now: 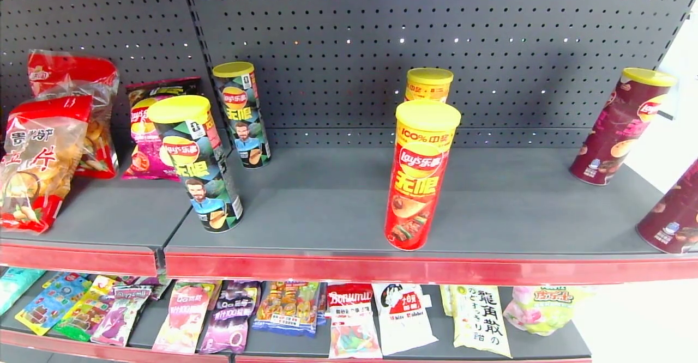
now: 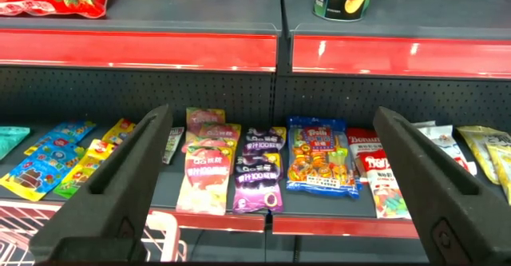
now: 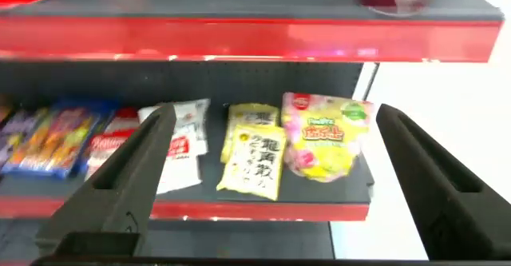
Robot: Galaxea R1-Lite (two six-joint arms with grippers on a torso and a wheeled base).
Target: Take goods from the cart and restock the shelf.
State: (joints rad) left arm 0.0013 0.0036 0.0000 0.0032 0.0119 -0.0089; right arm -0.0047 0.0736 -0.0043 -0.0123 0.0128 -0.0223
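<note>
Shows left hand and right hand both spread wide, empty; calls for pinching a light, stiff, probably slippery chip can mid-body, gently against denting.

Shelf is grey with a glossy red front strip. Pegboard is dark grey, dotted with holes. Yellow lids all round: red can, maroon can, black can with green geometric patches. Bags in many colours.
</note>
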